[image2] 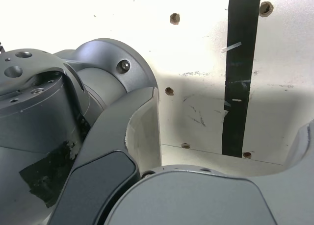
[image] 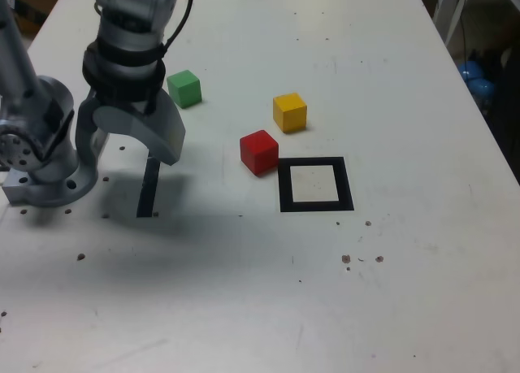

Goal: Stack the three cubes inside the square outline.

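Three cubes sit apart on the white table in the exterior view: green [image: 184, 88] farthest back, yellow [image: 290, 112] to its right, and red [image: 259, 152] nearest the square outline [image: 315, 184], just off its upper left corner. Nothing lies inside the outline's white centre. My gripper [image: 128, 149] hangs open at the exterior view's left, jaws pointing down and holding nothing, well left of the red cube and just in front of the green one. The wrist view shows none of the cubes, only the spread jaws over bare table.
A straight black tape strip [image: 148, 186] [image2: 239, 78] lies on the table under the gripper. The arm's grey base [image: 45, 174] stands at the exterior view's left edge. Small holes [image2: 169, 91] dot the tabletop. Blue objects [image: 478, 79] sit beyond the table's right edge.
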